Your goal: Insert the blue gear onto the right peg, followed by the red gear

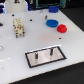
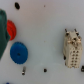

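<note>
the blue gear is lying on the counter beside the red gear, well apart from the right peg. only one finger of the pincer seen, so i cannot tell its state; it should be descending centred over blue.

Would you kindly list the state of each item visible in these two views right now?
blue gear: flat on the table, not on a peg.
red gear: on the table beside the blue gear, not on a peg.
grey plate: flat, both pegs bare.
right peg: upright, empty.
beige block: standing alone.
gripper: partly visible.
</note>
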